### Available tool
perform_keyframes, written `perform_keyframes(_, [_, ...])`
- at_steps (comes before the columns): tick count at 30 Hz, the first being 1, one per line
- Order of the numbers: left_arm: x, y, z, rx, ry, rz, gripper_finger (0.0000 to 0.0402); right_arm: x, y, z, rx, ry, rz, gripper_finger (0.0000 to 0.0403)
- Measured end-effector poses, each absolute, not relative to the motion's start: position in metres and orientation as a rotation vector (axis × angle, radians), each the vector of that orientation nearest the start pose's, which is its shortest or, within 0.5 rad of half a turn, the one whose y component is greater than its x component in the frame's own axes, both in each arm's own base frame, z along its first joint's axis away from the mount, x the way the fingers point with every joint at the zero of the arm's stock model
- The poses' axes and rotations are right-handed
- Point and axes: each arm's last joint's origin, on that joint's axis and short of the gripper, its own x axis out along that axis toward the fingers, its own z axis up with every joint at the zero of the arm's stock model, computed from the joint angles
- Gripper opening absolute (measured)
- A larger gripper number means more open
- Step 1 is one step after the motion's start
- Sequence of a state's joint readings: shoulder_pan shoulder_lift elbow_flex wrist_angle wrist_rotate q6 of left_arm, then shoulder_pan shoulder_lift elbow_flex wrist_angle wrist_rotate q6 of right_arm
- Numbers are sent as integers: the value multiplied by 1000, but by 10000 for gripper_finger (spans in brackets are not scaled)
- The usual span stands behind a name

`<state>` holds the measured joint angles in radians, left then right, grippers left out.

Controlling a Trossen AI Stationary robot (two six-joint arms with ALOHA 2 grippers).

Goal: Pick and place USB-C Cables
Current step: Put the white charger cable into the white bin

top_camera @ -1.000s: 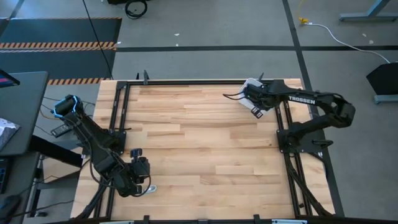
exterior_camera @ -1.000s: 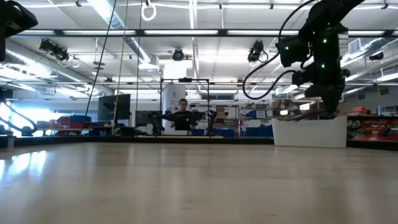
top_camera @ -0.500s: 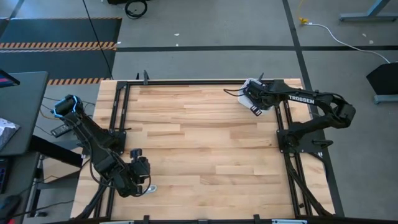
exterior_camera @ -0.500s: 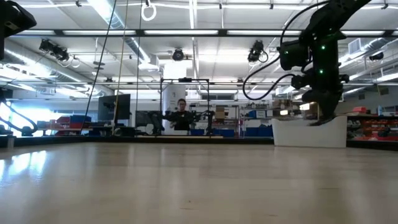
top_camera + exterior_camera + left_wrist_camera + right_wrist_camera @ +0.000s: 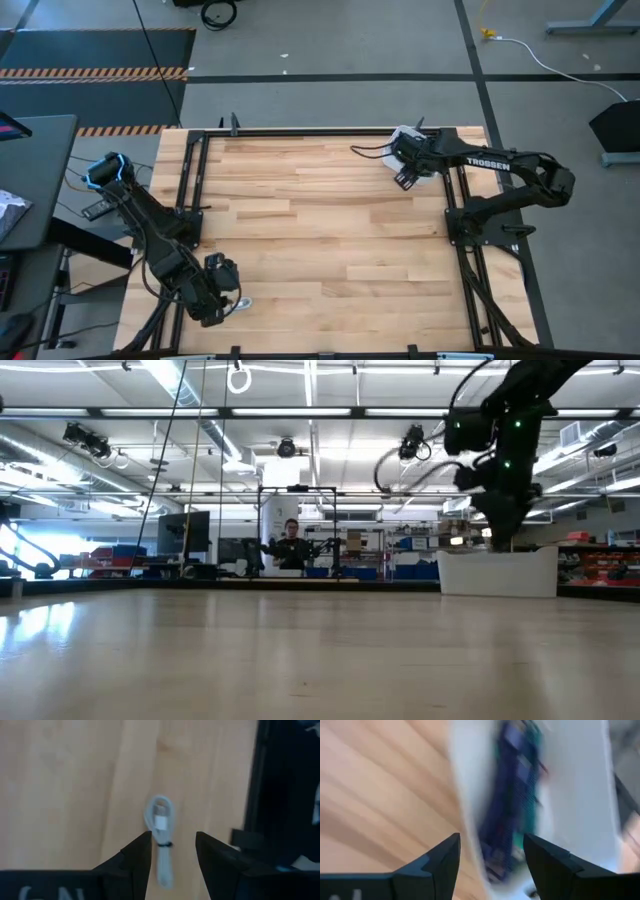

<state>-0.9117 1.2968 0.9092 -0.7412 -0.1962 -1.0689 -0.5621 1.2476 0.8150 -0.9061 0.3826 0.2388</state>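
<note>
The right arm (image 5: 510, 175) reaches from its base at the table's right edge toward the far right corner, elbow bent, its forearm running leftward with the white word "TROSSEN" readable along it. Its gripper (image 5: 405, 176) hangs just at the near left edge of the white tray (image 5: 404, 133), fingers (image 5: 437, 865) spread apart and holding nothing. In the right wrist view, blurred purple and teal cables (image 5: 512, 805) lie inside the tray, just beyond the open fingers. The low view shows this gripper (image 5: 500, 540) raised above the tray's (image 5: 497, 574) rim. The left arm (image 5: 150, 235) folds down along the table's left edge to the near left corner, its gripper (image 5: 222, 300) pointing at the wood. Its fingers (image 5: 132, 857) stand apart over a silver-white cable (image 5: 161, 832), a small coiled bundle lying flat on the tabletop (image 5: 320, 230); the cable sits between the fingertips but is not gripped. In the high view that cable (image 5: 240, 303) shows just right of the left gripper.
</note>
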Motion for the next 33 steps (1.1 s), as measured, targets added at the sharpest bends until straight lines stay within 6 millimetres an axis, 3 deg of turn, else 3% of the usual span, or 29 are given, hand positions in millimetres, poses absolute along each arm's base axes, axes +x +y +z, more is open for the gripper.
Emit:
perform_keyframes(4, [147, -191, 231, -372, 1182, -33, 160, 182, -107, 224, 295, 1124, -836, 222])
perform_keyframes(10, [150, -202, 208, -340, 1247, 40, 160, 205, -83, 241, 191, 914, -644, 218])
perform_keyframes(15, [157, -208, 191, -347, 1324, 79, 160, 227, -56, 251, 171, 758, -411, 218])
perform_keyframes(21, [161, -213, 182, -394, 1370, 94, 160, 241, -21, 261, 126, 634, -248, 218])
perform_keyframes(27, [163, -219, 171, -420, 1376, 136, 160, 249, 7, 257, 90, 627, -179, 218])
perform_keyframes(33, [166, -223, 157, -398, 1392, 161, 160, 259, 30, 235, 76, 722, -178, 218])
